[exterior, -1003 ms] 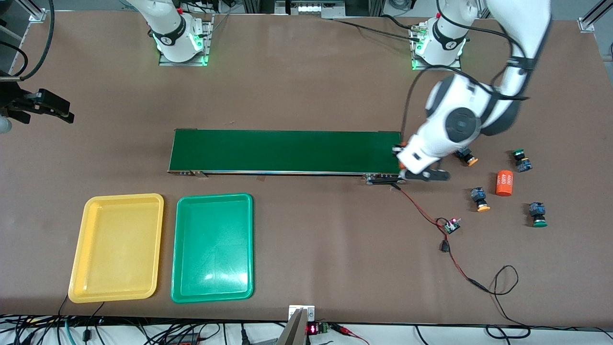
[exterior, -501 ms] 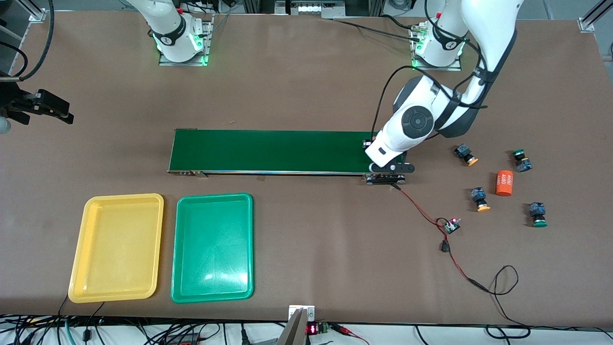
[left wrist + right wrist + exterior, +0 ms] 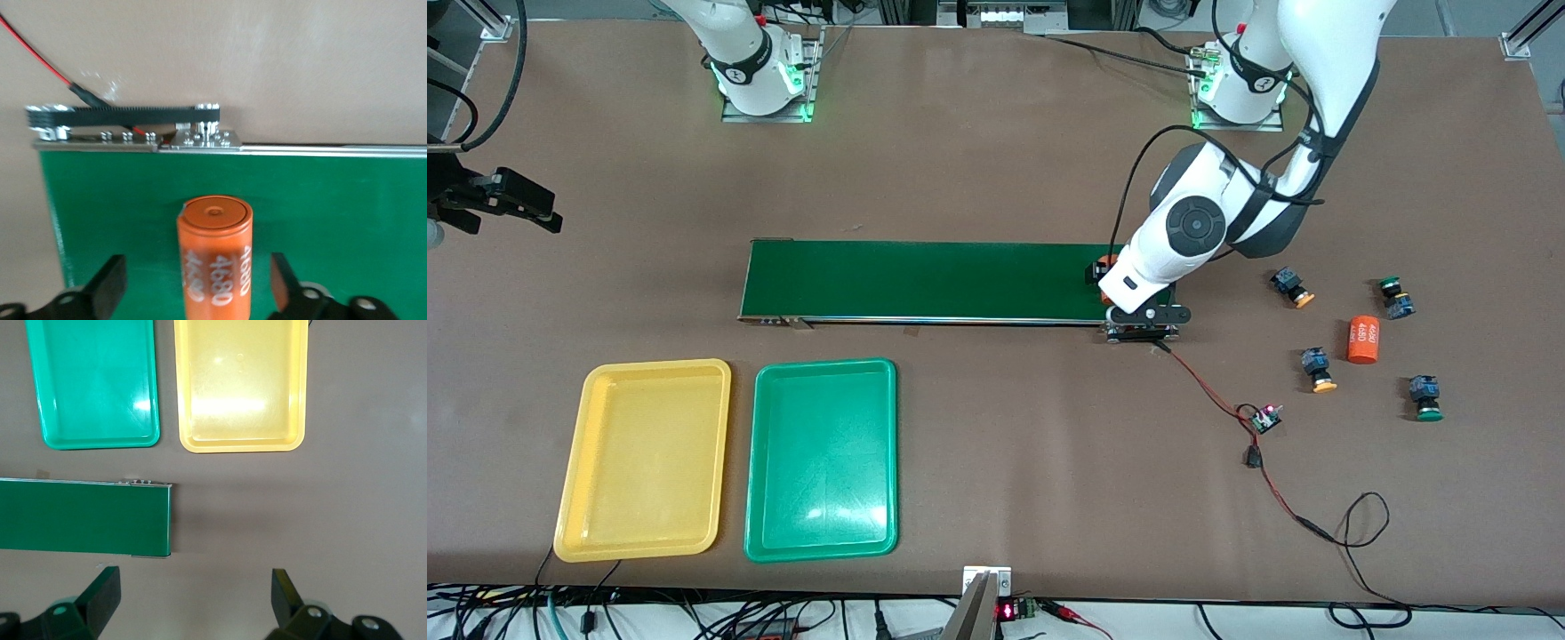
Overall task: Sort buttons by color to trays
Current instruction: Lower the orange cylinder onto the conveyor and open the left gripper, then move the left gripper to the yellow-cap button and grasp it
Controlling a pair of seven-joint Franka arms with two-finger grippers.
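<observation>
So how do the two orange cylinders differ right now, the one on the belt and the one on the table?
The orange cylinder on the belt lies on the dark green conveyor belt between the left gripper's open fingers. The orange cylinder on the table lies on the bare table among the buttons, no gripper near it. Both are orange with white print.

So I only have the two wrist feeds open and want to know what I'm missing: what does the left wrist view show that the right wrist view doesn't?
Only the left wrist view: an orange cylinder with white print lying on the belt between the open left gripper fingers, untouched by them, plus the belt's end fittings and a red wire.

Only the right wrist view: the yellow tray and green tray, side by side, seen past the open, empty right gripper.

Both: the green conveyor belt and the brown table. Neither shows any buttons.
</observation>
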